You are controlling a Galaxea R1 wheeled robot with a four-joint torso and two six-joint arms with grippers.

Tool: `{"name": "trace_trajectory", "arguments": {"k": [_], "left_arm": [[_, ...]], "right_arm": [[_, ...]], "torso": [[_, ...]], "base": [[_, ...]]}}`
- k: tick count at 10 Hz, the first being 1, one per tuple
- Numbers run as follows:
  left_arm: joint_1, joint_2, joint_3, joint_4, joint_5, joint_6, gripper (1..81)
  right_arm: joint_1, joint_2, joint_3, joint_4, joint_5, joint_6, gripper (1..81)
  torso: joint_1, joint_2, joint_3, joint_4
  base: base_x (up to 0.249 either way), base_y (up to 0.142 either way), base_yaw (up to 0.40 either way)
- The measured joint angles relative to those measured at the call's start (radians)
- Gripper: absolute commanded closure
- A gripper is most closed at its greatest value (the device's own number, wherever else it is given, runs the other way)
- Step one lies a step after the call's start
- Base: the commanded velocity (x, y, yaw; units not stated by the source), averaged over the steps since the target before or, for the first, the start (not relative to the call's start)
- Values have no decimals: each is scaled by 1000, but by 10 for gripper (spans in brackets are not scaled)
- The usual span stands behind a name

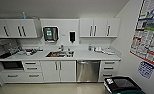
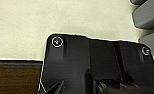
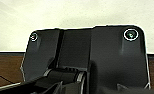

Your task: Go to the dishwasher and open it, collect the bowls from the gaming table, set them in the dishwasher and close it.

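Observation:
The dishwasher stands under the white counter, right of centre in the head view, its steel-grey front closed, with a bar handle along its top. White cabinet doors flank it to the left and drawers to the right. The bowls and the gaming table are out of view. In both wrist views the robot's dark plate lies over pale floor and a brown strip.
A sink with a tap sits in the counter left of the dishwasher, clutter further left. Wall cabinets hang above. A black bin stands at the lower right by a wall with posters. Pale floor lies before the cabinets.

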Motion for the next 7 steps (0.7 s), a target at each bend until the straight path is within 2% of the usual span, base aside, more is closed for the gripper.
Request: {"name": "trace_trajectory", "arguments": {"k": [7], "left_arm": [[-1, 0, 3, 0, 0, 0, 10]], "right_arm": [[4, -4, -3, 0, 1, 0, 10]], "torso": [[0, 0, 0, 0]], "base": [[105, 64, 0]]}}
